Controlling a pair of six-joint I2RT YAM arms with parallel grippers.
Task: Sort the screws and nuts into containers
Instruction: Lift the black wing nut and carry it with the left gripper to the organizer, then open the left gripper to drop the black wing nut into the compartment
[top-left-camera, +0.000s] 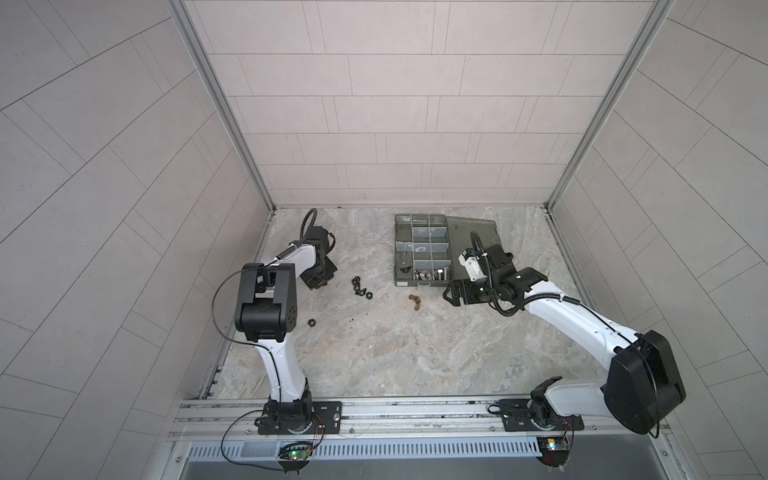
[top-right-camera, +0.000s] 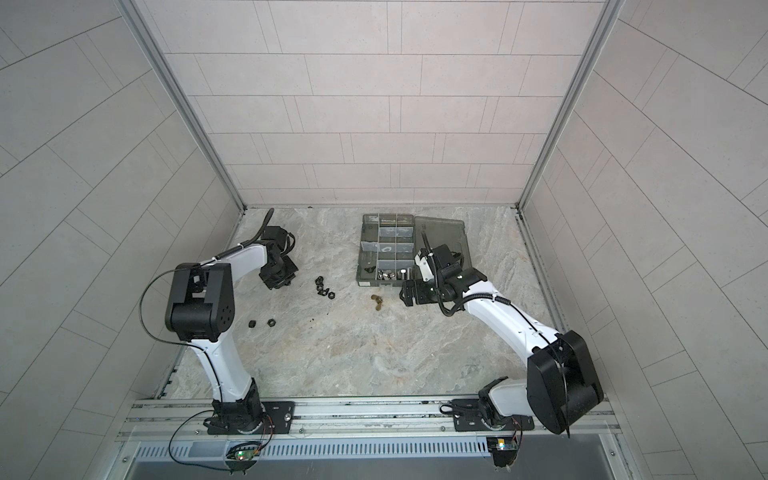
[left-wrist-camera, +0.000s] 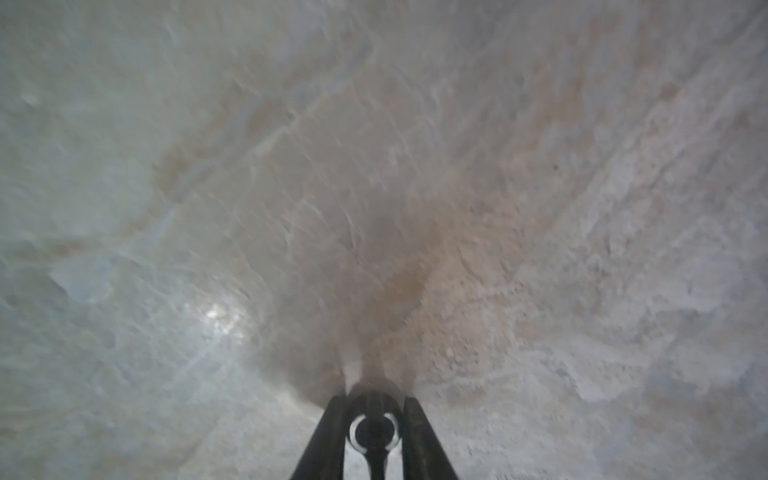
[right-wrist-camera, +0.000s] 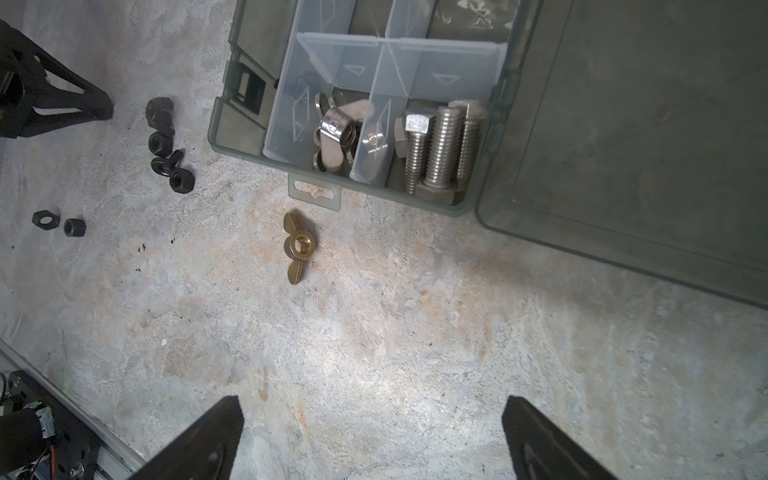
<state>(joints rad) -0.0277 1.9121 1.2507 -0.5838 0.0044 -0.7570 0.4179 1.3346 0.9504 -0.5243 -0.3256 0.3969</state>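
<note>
In both top views the left end effector (top-left-camera: 318, 283) is pointing down at the surface (top-left-camera: 374, 353), with black nuts (top-left-camera: 361, 287) lying just beside it, toward the other arm. The right end effector (top-left-camera: 452, 293) is hovering beside the organizer box (top-left-camera: 397, 249), and a brass nut is lying just ahead of it.

In the left wrist view its fingers (left-wrist-camera: 419, 436) are standing narrow with a dark round piece (left-wrist-camera: 375, 432) between them. Blur is hiding whether it is a nut.

In the right wrist view the right end effector (right-wrist-camera: 372, 401) is gaping wide, carrying nothing. A brass wing nut (right-wrist-camera: 297, 247) is lying ahead of it. Beyond, the screws (right-wrist-camera: 440, 145) are lying in the box's corner compartment, with silver wing nuts (right-wrist-camera: 334, 129) in the adjoining one.
</note>
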